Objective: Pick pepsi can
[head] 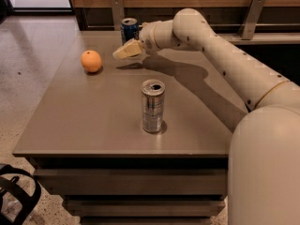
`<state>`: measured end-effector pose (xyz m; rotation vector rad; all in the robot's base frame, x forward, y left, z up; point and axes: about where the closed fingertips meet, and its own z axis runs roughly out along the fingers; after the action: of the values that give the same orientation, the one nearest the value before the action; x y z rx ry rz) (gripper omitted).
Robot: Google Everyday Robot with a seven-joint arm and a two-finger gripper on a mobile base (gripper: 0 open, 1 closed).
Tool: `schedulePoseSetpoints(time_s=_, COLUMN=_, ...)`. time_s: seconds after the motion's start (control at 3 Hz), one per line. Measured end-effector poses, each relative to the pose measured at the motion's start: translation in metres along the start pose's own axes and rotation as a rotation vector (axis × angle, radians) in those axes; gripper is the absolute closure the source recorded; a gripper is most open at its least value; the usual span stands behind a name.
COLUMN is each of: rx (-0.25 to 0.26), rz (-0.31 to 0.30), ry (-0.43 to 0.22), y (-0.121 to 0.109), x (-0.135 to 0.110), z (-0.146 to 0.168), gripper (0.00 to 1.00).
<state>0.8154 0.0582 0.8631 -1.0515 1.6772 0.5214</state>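
Observation:
The pepsi can [128, 28], dark blue with a silver top, stands upright at the far edge of the table [93, 116]. My gripper [124, 50] is at the end of the cream arm that reaches in from the right. It hovers just above the table, right in front of the can and slightly to its left. It hides the can's lower part. Whether it touches the can cannot be told.
A taller silver-grey can [153, 106] stands open-topped near the middle of the table. An orange [91, 61] lies at the far left. A wooden wall with metal brackets [116, 11] runs behind the table. The arm's body fills the right foreground.

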Motion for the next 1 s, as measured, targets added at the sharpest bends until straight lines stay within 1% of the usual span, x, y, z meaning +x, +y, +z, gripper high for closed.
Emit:
schedulePoseSetpoints(time_s=0.33, rx=-0.025, rz=-0.016, ry=-0.015, y=0.0063, x=-0.0037, z=0.0153, gripper=0.18)
schedulePoseSetpoints(time_s=1.0, rx=-0.033, rz=-0.015, ry=-0.013, y=0.0102, x=-0.0030, z=0.0199, gripper=0.65)
